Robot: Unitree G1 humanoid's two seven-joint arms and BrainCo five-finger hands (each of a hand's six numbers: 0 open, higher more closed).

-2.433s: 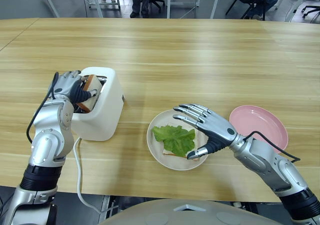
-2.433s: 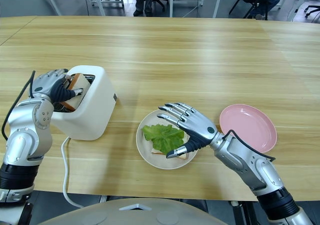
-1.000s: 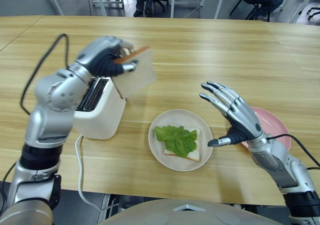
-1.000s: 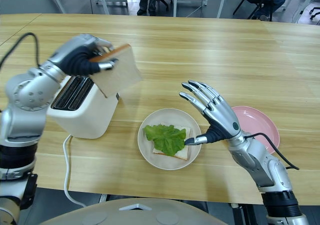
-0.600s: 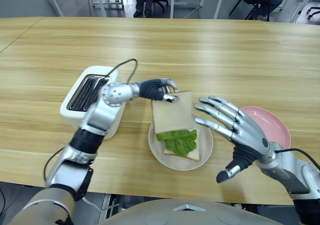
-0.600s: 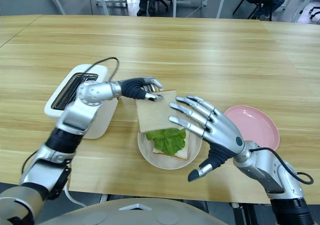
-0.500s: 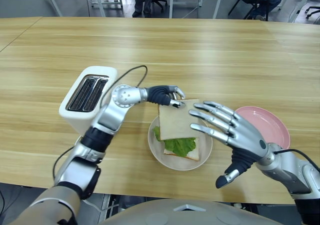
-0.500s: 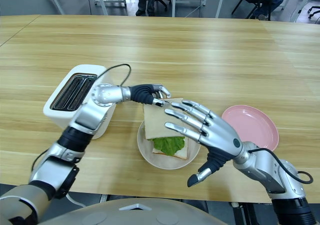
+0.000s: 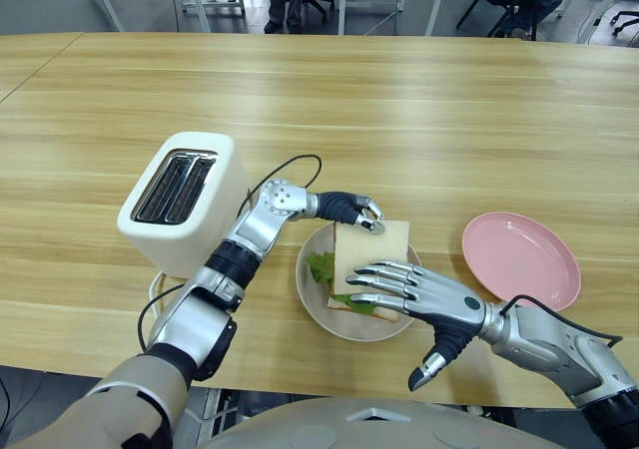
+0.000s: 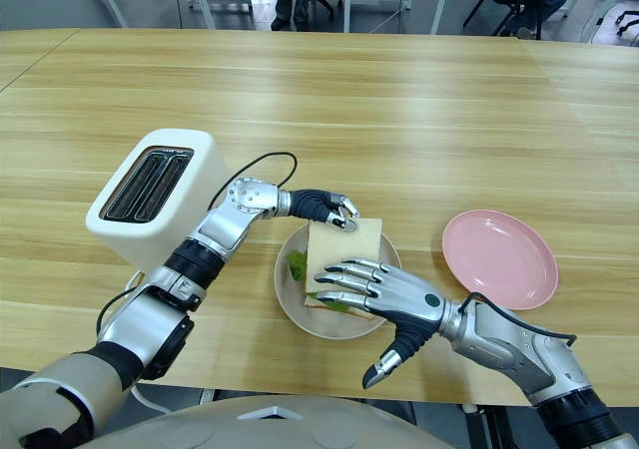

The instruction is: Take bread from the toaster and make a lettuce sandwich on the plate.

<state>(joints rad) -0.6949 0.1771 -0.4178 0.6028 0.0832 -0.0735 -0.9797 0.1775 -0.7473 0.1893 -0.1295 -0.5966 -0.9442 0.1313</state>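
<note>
A slice of bread point(image 9: 377, 248) lies tilted over the lettuce point(image 9: 320, 266) and the lower slice on the cream plate point(image 9: 306, 287). My left hand point(image 9: 351, 210) is shut on the slice's far edge, near its middle. My right hand point(image 9: 431, 300) is open, its fingers spread flat across the near part of the slice; whether they press on it I cannot tell. The white toaster point(image 9: 186, 202) stands to the left of the plate, with both slots dark and nothing sticking out.
An empty pink plate point(image 9: 520, 259) sits to the right of the cream plate, close to my right forearm. The toaster's cord point(image 10: 131, 309) hangs over the table's near edge. Bare wooden table stretches beyond the plates.
My left hand has carried the slice right, from the toaster onto the lettuce. My right hand has dropped and turned so that its fingers lie over the slice.
</note>
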